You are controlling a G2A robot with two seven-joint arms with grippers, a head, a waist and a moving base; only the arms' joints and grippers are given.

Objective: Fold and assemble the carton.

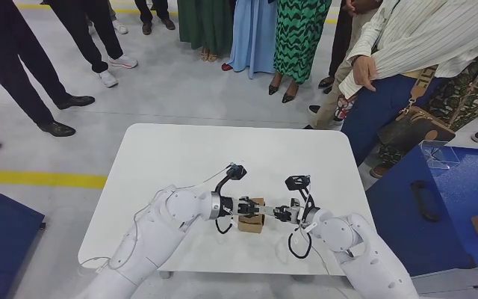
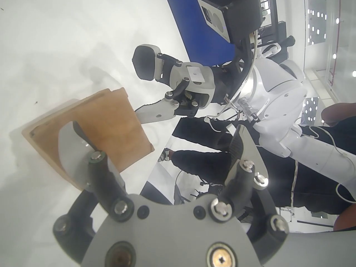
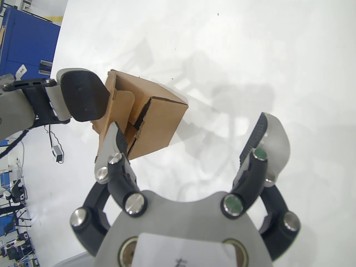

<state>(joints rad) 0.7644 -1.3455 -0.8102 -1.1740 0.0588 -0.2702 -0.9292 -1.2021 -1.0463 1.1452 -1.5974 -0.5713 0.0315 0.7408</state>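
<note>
A small brown cardboard carton (image 1: 251,217) sits low in the middle of the top view, over the lower part of the white bench (image 1: 187,164), between the two hands. The left hand (image 1: 240,208) is at its left side in that frame, the right hand (image 1: 274,213) at its right side, and both touch it.

In the left wrist view the left hand is spread wide: one finger (image 2: 73,137) lies flat against a closed brown face of the carton, and the other finger (image 2: 242,145) stands well apart from it. Beyond the carton the right hand shows, one slim finger (image 2: 155,112) touching the carton's far edge.

In the right wrist view the right hand is spread too. One finger (image 3: 112,140) rests at the carton's open end, where loose flaps stand partly folded; the other (image 3: 262,134) is well apart over bare bench. The left hand's black pad (image 3: 82,98) shows bare in front of the carton's edge.

Neither hand pinches the carton between its own two fingers; it sits between one finger of each. Whether it rests flat on the bench I cannot tell
</note>
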